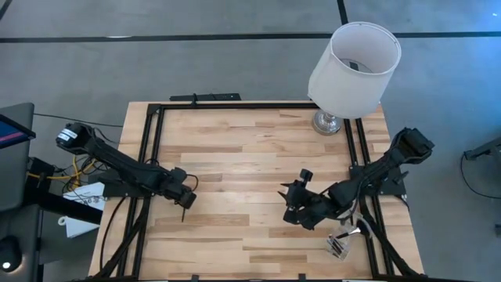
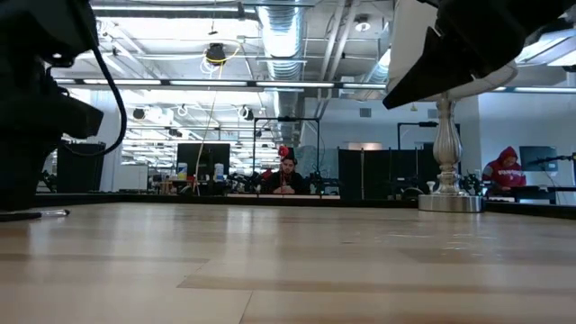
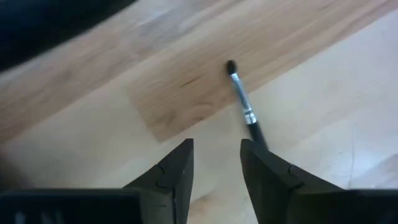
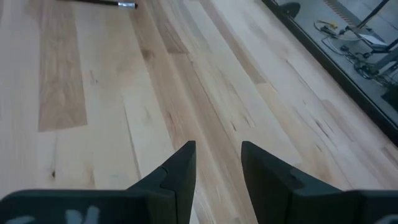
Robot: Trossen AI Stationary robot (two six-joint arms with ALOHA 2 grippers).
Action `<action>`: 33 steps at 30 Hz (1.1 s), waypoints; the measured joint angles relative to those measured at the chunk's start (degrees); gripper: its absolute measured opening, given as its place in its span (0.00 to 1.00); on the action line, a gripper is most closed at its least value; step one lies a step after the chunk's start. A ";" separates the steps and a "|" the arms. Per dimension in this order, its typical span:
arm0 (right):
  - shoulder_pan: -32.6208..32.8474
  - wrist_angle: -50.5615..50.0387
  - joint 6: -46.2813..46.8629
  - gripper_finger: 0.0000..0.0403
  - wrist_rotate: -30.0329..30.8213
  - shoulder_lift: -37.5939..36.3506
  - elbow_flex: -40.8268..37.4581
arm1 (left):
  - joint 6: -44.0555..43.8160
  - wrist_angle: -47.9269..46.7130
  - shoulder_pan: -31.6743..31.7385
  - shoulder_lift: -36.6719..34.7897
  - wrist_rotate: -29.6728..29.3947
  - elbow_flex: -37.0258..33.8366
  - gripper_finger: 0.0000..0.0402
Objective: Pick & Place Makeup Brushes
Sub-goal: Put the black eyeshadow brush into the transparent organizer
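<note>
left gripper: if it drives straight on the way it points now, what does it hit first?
Likely the makeup brush on the wooden table. It lies just ahead of the left gripper, its handle end running toward one of the open fingers. Depth is unclear, so the gripper might touch bare wood first.

One makeup brush lay flat on the bare wood, alone and touching nothing. It was pencil-slim, with a small dark rounded head, a short silver ferrule and a black handle whose far end was hidden. In the high view it showed as a thin dark sliver toward 8 o'clock from the table's middle, running roughly from 1 o'clock to 7 o'clock. The right wrist view caught part of a black-handled brush with a silver ferrule, also flat on the wood; whether it was the same one could not be told. In the low view a slim dark stick lay flat at the table's edge
</note>
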 joint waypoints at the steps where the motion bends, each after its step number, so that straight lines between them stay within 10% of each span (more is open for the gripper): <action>1: 0.00 -0.01 0.00 0.29 -0.03 -0.04 0.00 | 0.00 -0.34 0.00 -0.98 0.00 -0.06 0.32; 20: 0.00 0.02 0.00 0.29 -0.20 -0.05 0.00 | 1.36 3.76 -0.07 6.37 -1.55 0.31 0.32; 33: 0.00 -0.03 0.02 0.29 -0.28 -0.05 0.00 | 2.58 7.49 -0.35 -3.16 -5.18 -0.04 0.32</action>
